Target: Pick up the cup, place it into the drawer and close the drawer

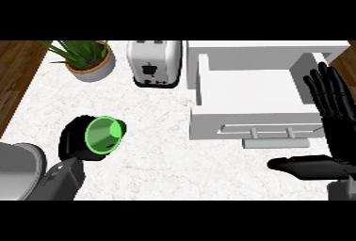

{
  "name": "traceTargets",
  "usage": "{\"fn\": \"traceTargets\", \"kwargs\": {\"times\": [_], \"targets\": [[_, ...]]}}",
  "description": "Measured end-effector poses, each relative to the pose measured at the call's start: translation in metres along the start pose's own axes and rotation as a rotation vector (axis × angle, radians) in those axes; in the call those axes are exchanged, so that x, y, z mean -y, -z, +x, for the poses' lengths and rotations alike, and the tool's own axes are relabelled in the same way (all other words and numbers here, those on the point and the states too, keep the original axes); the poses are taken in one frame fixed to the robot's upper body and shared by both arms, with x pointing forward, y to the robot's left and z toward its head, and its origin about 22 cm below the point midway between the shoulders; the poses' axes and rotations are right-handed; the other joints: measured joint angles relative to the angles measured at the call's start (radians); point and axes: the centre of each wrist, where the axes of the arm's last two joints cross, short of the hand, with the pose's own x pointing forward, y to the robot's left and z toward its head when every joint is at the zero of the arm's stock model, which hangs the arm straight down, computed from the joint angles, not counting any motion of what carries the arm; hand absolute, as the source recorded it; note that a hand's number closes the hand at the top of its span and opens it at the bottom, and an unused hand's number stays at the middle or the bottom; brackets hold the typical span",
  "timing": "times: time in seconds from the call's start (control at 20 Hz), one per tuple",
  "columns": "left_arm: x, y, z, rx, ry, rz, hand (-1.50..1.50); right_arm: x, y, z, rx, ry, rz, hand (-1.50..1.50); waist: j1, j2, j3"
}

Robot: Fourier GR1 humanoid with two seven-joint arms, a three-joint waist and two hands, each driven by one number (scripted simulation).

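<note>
The left hand [73, 139] is curling its fingers around a green cup [105, 134], holding it tilted over the marble table [160, 155], well left of the open white drawer [250, 101]. The right hand [334, 117] is resting open, fingers straight, beside the drawer.

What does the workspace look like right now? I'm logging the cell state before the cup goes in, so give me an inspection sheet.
Surface: white marbled counter, wood floor beyond its left edge.
Job's things: green cup tilted, mouth toward the camera, in the left hand; white drawer open, nothing seen inside.
Clutter: toaster and potted plant at the back, left of the drawer.
Hands: left hand curled round the cup; right hand open, fingers up, beside the drawer's right wall.
Cables: nothing seen.
Surroundings: grey rounded object at the lower left, unidentifiable.
</note>
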Motion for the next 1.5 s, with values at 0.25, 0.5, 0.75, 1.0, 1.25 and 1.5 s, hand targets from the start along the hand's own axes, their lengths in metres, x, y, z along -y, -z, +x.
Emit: {"fn": "traceTargets", "kwargs": {"times": [0.25,0.5,0.75,1.0,1.25,1.5], "targets": [[0.015,0.022,0.007,0.088,-0.01,-0.019,1.5,0.004,-0.009,0.003,-0.007,-0.008,-0.012,-1.5,0.005,-0.006,0.002],[0.043,0.058,0.02,0.147,-0.024,-0.12,1.5,0.007,-0.016,0.001,-0.011,-0.015,-0.014,-1.5,0.012,-0.01,0.003],[0.086,0.096,0.045,0.215,-0.001,-0.224,1.5,0.013,-0.02,0.003,-0.018,-0.019,-0.03,-1.5,0.019,-0.013,0.004],[0.144,0.126,0.076,0.252,0.011,-0.299,1.5,0.013,-0.013,0.002,-0.023,-0.02,-0.038,-1.5,0.024,-0.014,0.004],[0.205,0.15,0.111,0.259,0.037,-0.361,1.5,0.015,-0.018,-0.002,-0.026,-0.013,-0.035,-1.5,0.015,-0.012,0.004],[0.25,0.162,0.138,0.238,0.089,-0.393,1.5,0.019,-0.017,-0.001,-0.019,-0.009,-0.031,-1.5,0.01,-0.01,0.004]]}}
